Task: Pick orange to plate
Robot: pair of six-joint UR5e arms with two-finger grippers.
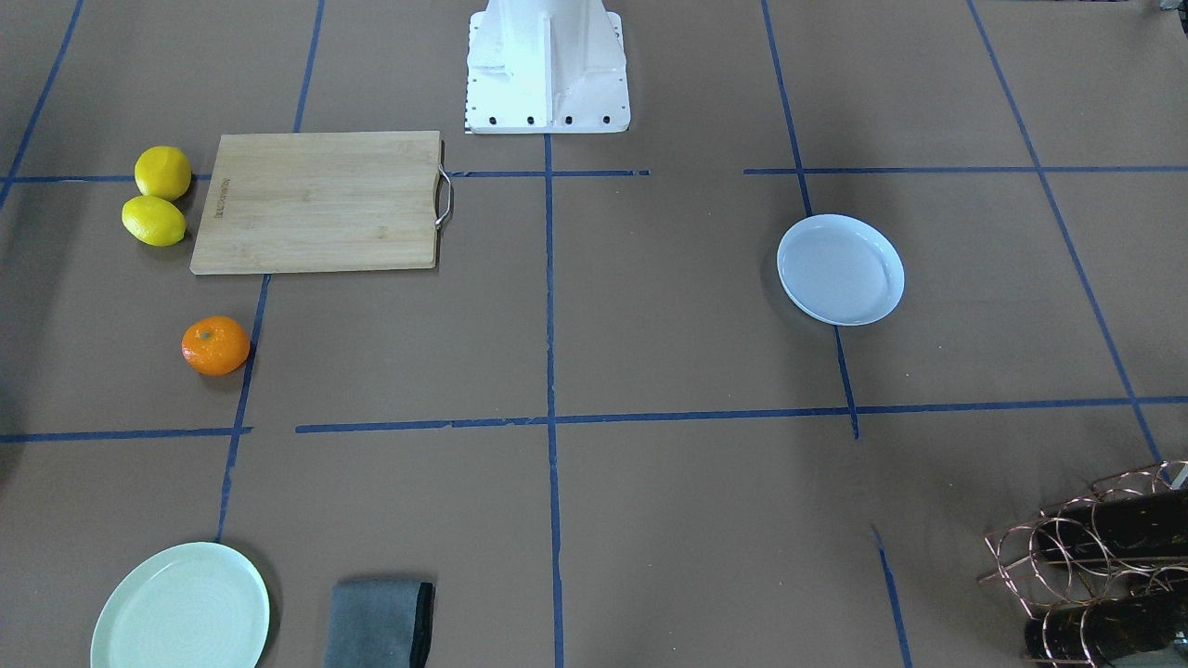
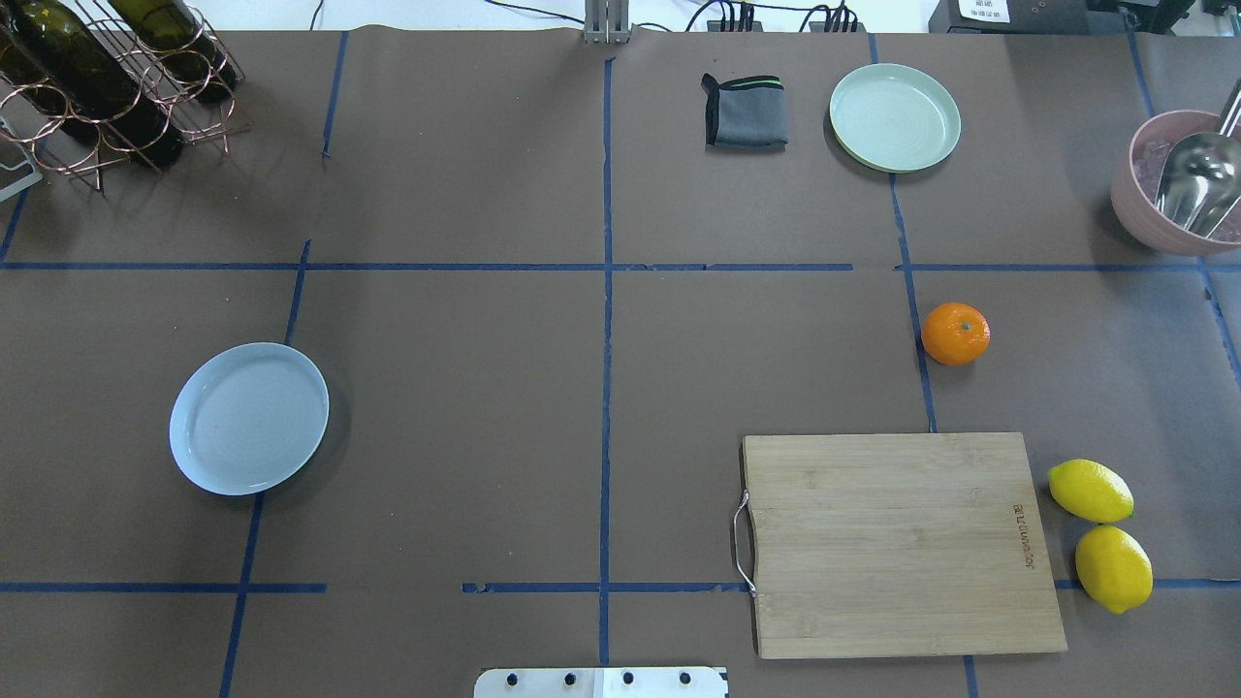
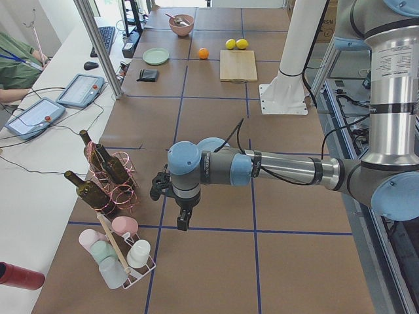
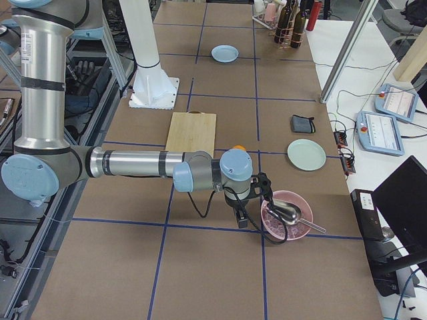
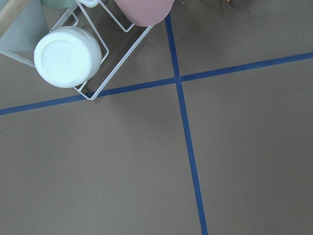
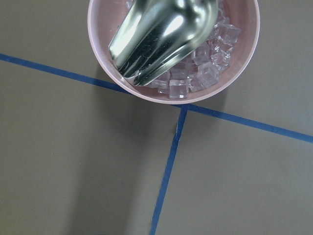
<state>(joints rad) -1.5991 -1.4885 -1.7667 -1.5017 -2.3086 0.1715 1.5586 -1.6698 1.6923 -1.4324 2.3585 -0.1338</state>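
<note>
The orange (image 2: 955, 333) lies on the brown table on my right side, beyond the cutting board; it also shows in the front view (image 1: 215, 345) and far off in the left side view (image 3: 203, 53). The white plate (image 2: 249, 418) sits empty on my left half (image 1: 841, 269). My left gripper (image 3: 182, 222) hangs over the table near the bottle rack, far from both. My right gripper (image 4: 241, 217) hovers beside the pink bowl, a short way from the orange. Both grippers show only in side views, so I cannot tell whether they are open or shut.
A wooden cutting board (image 2: 897, 543) and two lemons (image 2: 1100, 523) lie near the orange. A pale green plate (image 2: 894, 117) and grey cloth (image 2: 745, 111) sit at the far edge. A pink bowl (image 2: 1134, 208) holds ice and a scoop. A wine rack (image 2: 107, 87) stands far left, a cup rack (image 3: 121, 258) beside it.
</note>
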